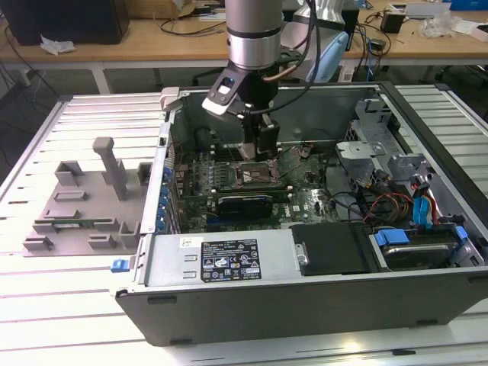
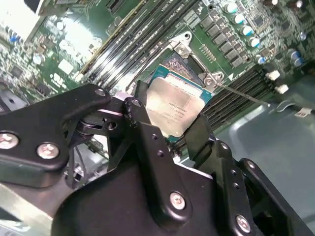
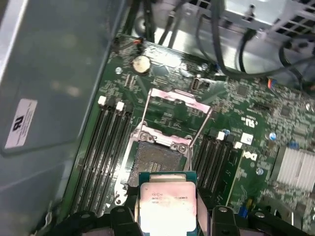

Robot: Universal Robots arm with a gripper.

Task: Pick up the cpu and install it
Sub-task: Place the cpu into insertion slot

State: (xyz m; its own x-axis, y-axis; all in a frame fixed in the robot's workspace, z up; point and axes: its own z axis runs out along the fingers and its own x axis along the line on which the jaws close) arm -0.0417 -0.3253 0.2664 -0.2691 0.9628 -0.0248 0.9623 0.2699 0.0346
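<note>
The cpu (image 3: 167,204), silver top up, is clamped between the pincer (image 3: 170,219)'s two black fingers (image 2: 147,142), one on each opposite edge; pincer narrowed to chip width. Chip hangs just above the socket (image 3: 155,160), not seated, overlapping its near edge in the first wrist view. Socket is open, w/ its metal frame (image 3: 174,96) and lever wires tipped up on the far side. Memory slots (image 3: 101,147) flank the socket on both sides of the green board (image 3: 246,113). Coin battery (image 3: 141,62) lies beyond the raised frame. In the exterior view the socket sits mid-way inside the PC case (image 1: 305,297); grey plastic tray (image 1: 76,206) is well apart from the socket, outside the case on the worktop (image 1: 61,320), toward the exterior view's left.
</note>
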